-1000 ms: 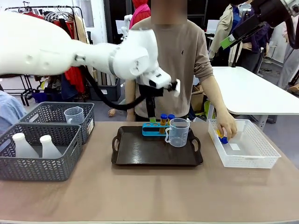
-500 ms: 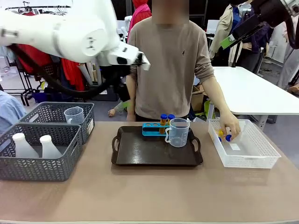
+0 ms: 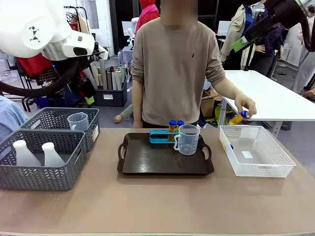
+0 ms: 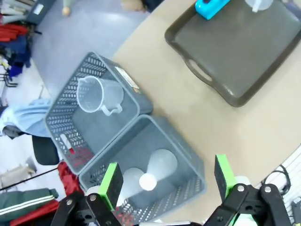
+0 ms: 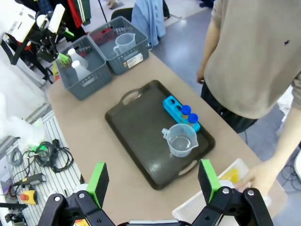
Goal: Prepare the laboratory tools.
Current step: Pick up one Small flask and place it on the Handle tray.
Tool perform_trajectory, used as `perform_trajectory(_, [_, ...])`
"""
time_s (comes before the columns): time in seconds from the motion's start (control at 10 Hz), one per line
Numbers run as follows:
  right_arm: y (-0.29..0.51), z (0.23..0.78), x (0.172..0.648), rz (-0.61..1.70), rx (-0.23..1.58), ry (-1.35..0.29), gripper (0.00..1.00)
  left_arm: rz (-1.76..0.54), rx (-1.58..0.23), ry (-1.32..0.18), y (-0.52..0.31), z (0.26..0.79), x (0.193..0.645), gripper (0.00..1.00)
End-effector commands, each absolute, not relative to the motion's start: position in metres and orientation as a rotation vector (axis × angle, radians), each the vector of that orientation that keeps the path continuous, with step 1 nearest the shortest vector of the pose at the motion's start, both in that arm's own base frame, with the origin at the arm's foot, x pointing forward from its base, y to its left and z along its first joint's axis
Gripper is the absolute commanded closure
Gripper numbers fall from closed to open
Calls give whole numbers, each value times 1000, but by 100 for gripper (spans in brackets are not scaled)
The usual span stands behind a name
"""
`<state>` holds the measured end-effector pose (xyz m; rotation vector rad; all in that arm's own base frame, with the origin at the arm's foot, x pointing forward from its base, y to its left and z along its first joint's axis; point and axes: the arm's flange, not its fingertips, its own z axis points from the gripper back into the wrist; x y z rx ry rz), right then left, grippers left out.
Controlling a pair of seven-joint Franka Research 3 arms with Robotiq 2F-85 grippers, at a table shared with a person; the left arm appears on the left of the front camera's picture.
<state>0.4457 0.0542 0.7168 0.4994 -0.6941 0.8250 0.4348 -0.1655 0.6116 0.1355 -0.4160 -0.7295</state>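
Front view across the bench point(image 3: 157, 206): a person's hand point(image 3: 244, 105) holds a blue-capped tube point(image 3: 238, 118) above the white basket point(image 3: 275, 167). Two more tubes point(image 3: 176, 124) stand in the rack point(image 3: 158, 135) at the far edge of the tray point(image 3: 147, 160), the beaker point(image 3: 187, 139) just in front of them. The left arm point(image 3: 44, 27) is folded high over the bench's left end. In its wrist view the left gripper point(image 4: 167, 179) points down, fingers spread wide and empty, above the near grey basket point(image 4: 188, 188), where two flasks point(image 4: 162, 162) stand upright and close together. A spare beaker point(image 4: 96, 94) sits in the far grey basket point(image 4: 94, 132). The right gripper point(image 5: 153, 180), likewise spread and empty, hovers high, looking down on tray and person. Likely trouble: on a descent to one flask, a finger could catch its neighbour or the basket wall and tip the light bottles. A pinch on the sloping body rather than the neck could let the flask slip free. A carry to the tray may also cross the person's hand, if that is bound for the rack.
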Motion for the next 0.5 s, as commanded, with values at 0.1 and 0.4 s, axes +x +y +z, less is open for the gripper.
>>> perform_trajectory(0.1, [56, 718, 445, 830, 508, -703, 0, -720, 123, -425, -167, 615, 429, 0])
perform_trajectory(0.4, [56, 718, 445, 830, 508, -703, 0, -733, 133, -418, -170, 612, 435, 0])
